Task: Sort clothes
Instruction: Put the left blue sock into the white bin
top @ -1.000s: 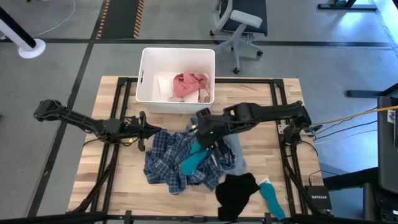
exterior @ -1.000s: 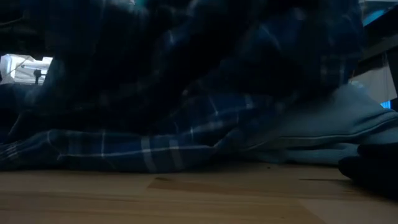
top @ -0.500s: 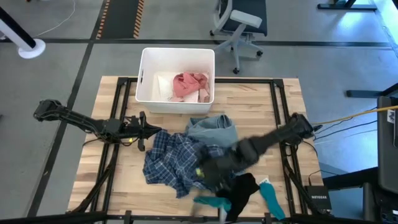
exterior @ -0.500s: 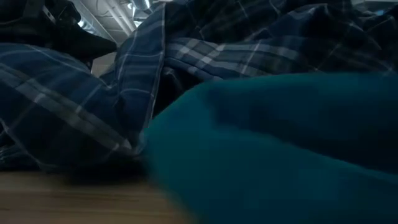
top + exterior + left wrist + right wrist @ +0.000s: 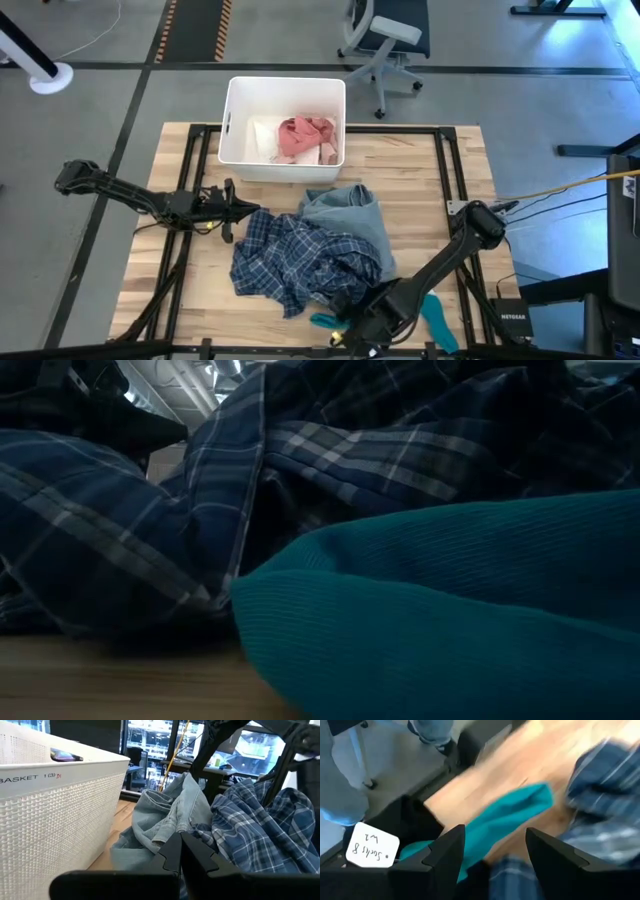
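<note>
Navy-white plaid shirt (image 5: 295, 265) crumpled in a heap mid-table. Light blue denim piece (image 5: 345, 213) bunched against its far edge, just before the bin. Teal item (image 5: 326, 322) flat at the near table edge; another teal piece (image 5: 437, 318) to its right. Pink item (image 5: 303, 136) and white item (image 5: 262, 135) lying in the bin.
</note>
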